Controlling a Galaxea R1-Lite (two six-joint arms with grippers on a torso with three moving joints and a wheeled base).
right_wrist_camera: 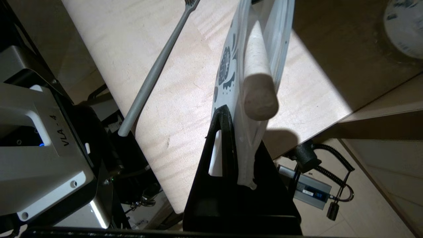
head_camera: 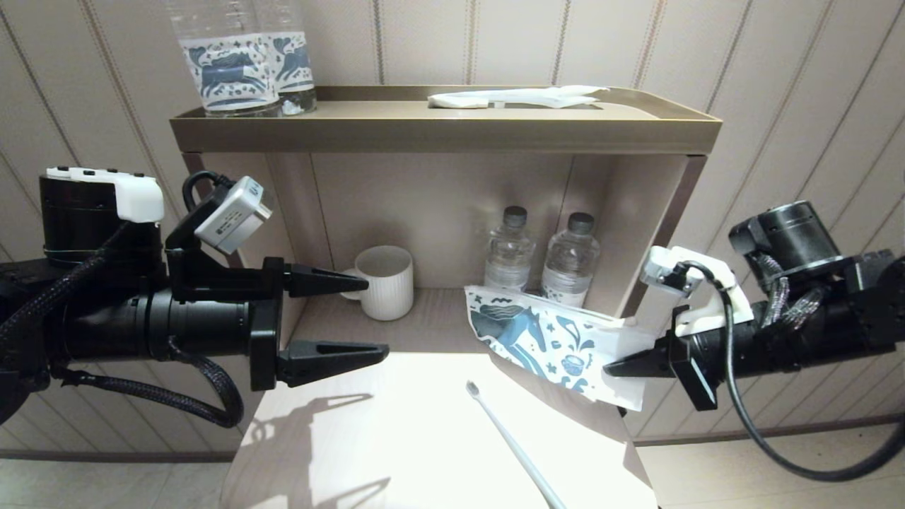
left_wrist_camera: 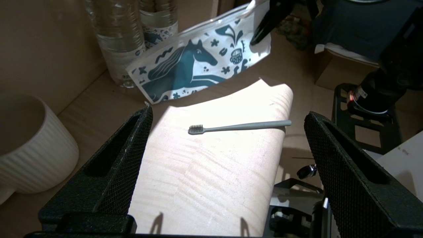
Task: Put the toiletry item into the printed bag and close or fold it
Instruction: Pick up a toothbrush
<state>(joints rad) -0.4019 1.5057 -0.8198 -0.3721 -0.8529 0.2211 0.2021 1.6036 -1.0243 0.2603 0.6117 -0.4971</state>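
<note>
The toothbrush point(head_camera: 512, 445) lies flat on the pale wooden table point(head_camera: 396, 438), bristle head toward the shelf, its handle end point(right_wrist_camera: 123, 131) sticking out over the table's edge. My right gripper point(head_camera: 612, 368) is shut on one end of the printed bag point(head_camera: 544, 332), holding the bag on edge above the table's right side, close to the bottles. In the right wrist view the bag point(right_wrist_camera: 228, 66) runs away from the gripper point(right_wrist_camera: 238, 132), with the toothbrush point(right_wrist_camera: 155, 69) beside it. My left gripper point(head_camera: 377, 317) hovers open at the left, well short of the toothbrush point(left_wrist_camera: 239, 126).
A white ribbed mug point(head_camera: 385, 281) and two small water bottles point(head_camera: 509, 247) stand in the shelf niche behind the table. On the top tray point(head_camera: 445, 131) are two large horse-label bottles point(head_camera: 240, 63) and a white wrapped packet point(head_camera: 516, 97). The robot base point(right_wrist_camera: 49, 138) lies below the table edge.
</note>
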